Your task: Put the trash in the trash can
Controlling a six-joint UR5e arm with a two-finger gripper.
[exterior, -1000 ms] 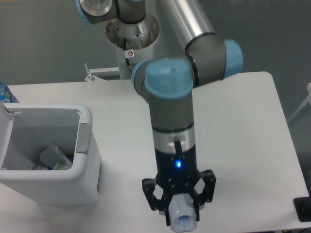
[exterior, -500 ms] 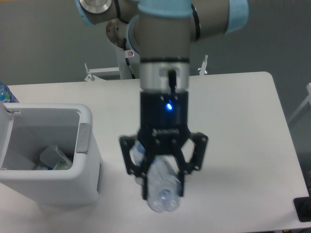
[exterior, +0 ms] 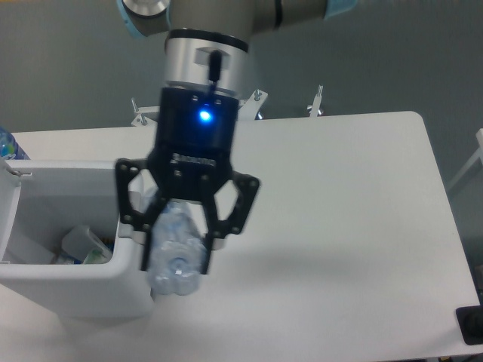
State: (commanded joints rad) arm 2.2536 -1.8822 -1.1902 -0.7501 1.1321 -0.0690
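Hand: the black two-finger hand (exterior: 176,256) hangs at the centre-left of the frame, fingers pointing down, a blue light glowing on its body.
Grip: its fingers are closed in on the crushed clear plastic bottle with a bluish tint (exterior: 173,253), one finger on each side, and the bottle is up off the white counter (exterior: 339,226).
Bottle position: it sits just right of the right-hand rim of the large white rectangular plastic bin (exterior: 72,290), its lower end overlapping the bin's near right corner.
Bin: at nine o'clock on the counter, open top, thick rim, its left side cut off by the frame edge.
Inside the bin: a small clear plastic cup (exterior: 81,243) lies at the bottom, alongside other bits too unclear to make out.
Far left edge: a darker blue bottle (exterior: 9,145) peeks in at about ten o'clock, behind the bin.
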